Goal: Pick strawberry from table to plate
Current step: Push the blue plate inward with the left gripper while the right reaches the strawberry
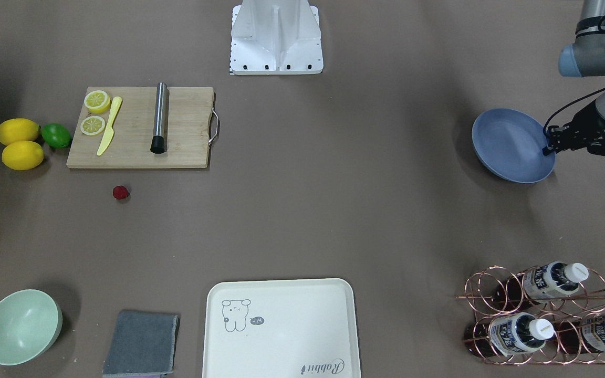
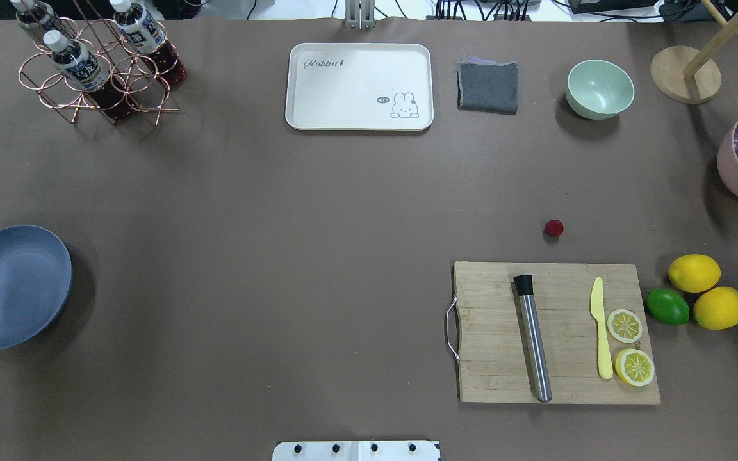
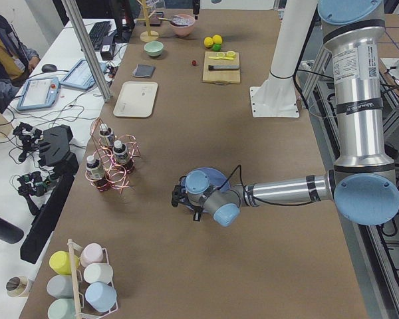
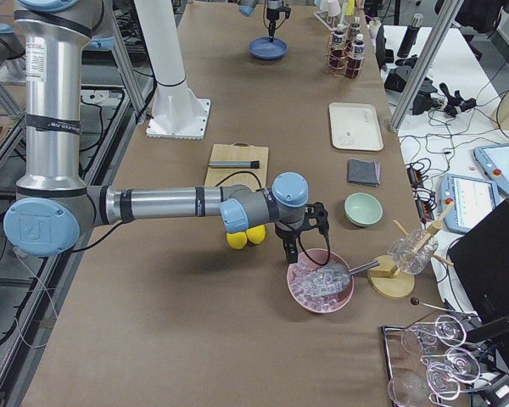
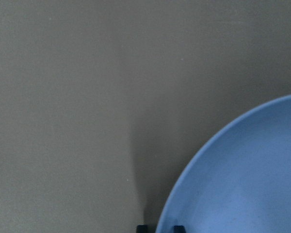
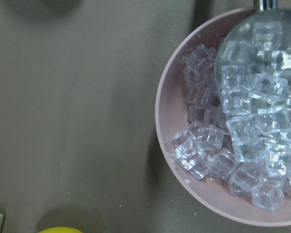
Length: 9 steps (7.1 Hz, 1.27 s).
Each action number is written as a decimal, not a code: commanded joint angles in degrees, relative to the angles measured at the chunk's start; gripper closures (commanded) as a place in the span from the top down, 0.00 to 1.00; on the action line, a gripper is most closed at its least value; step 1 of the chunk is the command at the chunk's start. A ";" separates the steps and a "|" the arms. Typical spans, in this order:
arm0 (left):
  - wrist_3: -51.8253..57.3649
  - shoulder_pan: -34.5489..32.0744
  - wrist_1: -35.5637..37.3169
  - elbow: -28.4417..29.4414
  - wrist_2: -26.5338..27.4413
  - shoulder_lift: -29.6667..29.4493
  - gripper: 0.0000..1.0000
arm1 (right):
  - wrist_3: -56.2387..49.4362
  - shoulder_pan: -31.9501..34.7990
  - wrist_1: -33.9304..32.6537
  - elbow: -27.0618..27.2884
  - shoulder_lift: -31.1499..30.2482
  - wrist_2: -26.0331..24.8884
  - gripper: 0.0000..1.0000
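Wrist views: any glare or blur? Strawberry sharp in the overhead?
Left wrist view: no glare, flat dim light, the plate throwing a soft shadow onto the table. Right wrist view: bright glints on the ice cubes, and the lemon at the bottom edge is blurred. Overhead view: the strawberry is small but sharp, with a faint shadow beside it.

Cream rectangular tray (image 2: 359, 86), one corner: script word "Rabbit"
White-capped bottles (image 1: 518, 332) in the copper wire rack (image 1: 491, 297), labels: print too small to read
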 commanded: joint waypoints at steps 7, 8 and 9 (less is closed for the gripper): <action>-52.55 22.98 5.13 -12.30 10.12 -22.00 0.00 | 35.54 -22.19 0.26 2.03 15.12 -7.55 0.99; -56.01 26.77 12.99 -12.30 14.68 -29.37 0.00 | 37.13 -24.23 2.53 1.26 14.95 -8.55 0.98; -56.91 30.81 18.29 -12.21 19.43 -34.31 0.00 | 38.54 -26.17 4.38 0.47 14.94 -9.60 0.98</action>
